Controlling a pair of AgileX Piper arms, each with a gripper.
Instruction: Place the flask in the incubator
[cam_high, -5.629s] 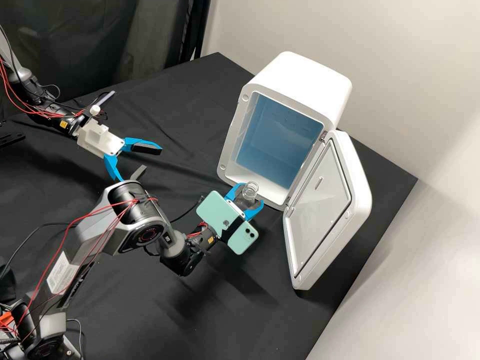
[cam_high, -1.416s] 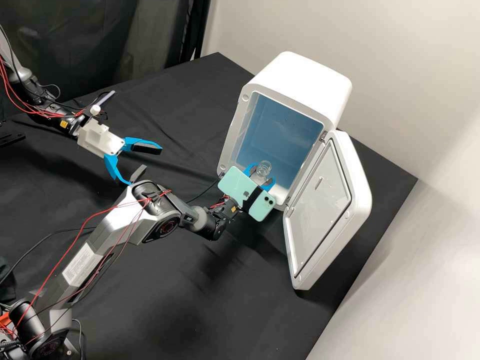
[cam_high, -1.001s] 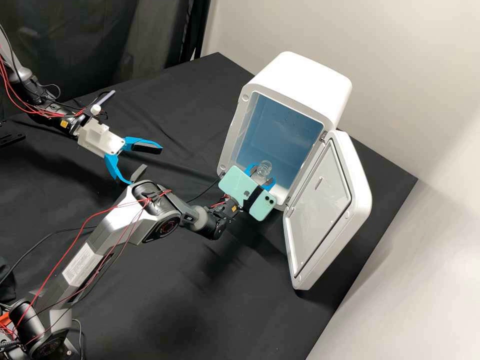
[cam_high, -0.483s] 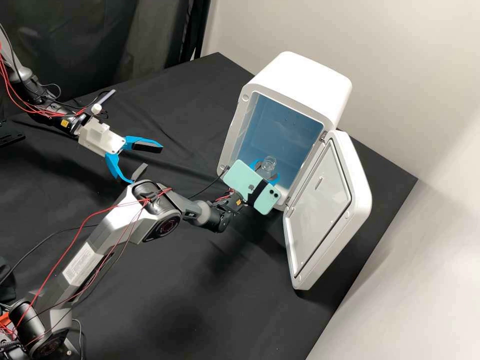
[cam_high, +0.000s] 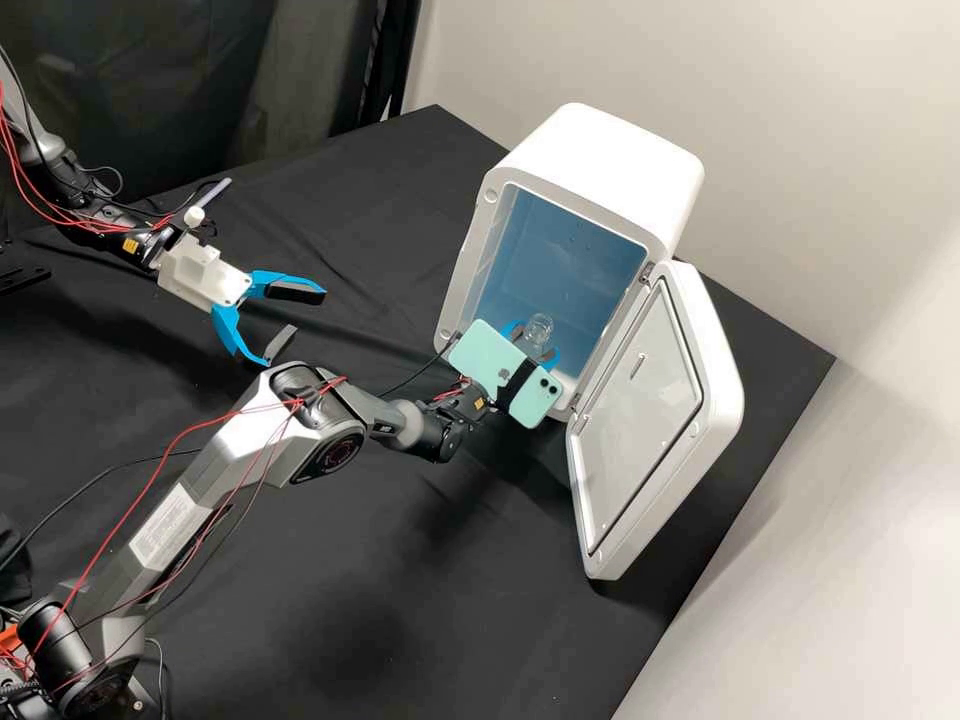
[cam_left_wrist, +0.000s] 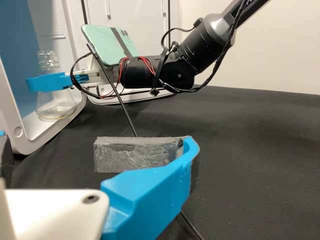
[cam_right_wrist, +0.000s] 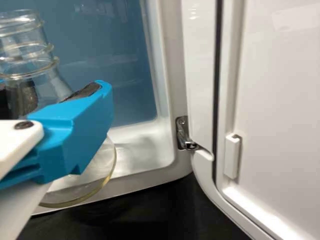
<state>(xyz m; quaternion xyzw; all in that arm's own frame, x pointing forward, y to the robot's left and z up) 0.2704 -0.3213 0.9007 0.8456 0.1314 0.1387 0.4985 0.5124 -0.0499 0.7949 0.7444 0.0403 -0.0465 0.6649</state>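
Holding flask (cam_high: 539, 324) in my right jaws, closed on it, just inside open incubator (cam_high: 600, 160); left jaws wide open, empty, above surface (cam_high: 400, 600).

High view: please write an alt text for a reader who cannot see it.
The right gripper holds a clear flask just inside the lower opening of a white incubator, its door swung open. The left gripper hangs open above the black bench.
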